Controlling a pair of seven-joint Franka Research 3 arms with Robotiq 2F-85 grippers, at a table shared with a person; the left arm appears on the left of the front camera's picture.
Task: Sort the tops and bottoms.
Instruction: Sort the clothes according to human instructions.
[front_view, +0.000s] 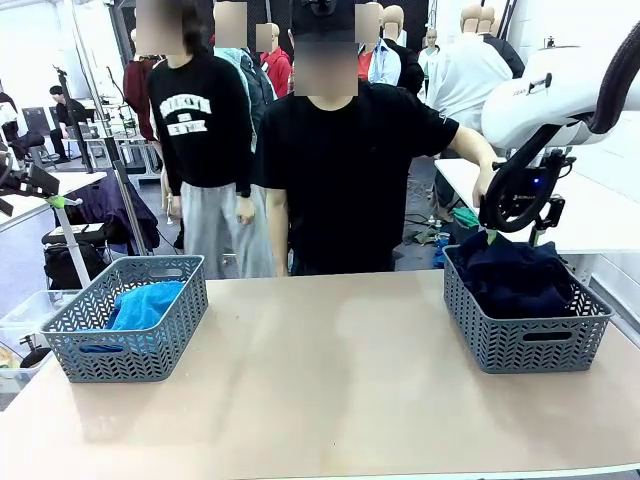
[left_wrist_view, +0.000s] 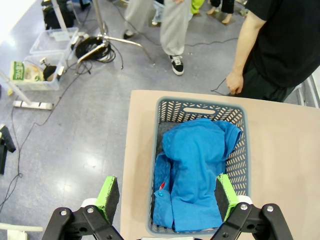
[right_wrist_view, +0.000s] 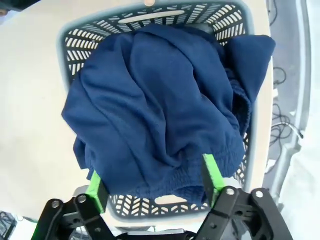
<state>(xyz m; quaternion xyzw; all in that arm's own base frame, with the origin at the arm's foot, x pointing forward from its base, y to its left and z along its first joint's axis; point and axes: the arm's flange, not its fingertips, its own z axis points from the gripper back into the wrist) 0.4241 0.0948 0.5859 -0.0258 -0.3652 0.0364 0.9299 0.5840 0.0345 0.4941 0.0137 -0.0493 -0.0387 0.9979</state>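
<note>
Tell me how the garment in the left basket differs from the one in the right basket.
The blue garment is bright blue; the navy garment is dark. The blue garment lies within the left basket, while the navy garment heaps over the right basket and spills past its rim. Both are crumpled, in matching grey lattice baskets.

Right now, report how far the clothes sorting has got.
Looks done: a blue garment lies in the left basket, and the table between the baskets is bare. In hand: the right hand, open, sits over the navy garment piled in the right basket. The left hand is open up to the left of its basket. I see nothing left to sort.
</note>
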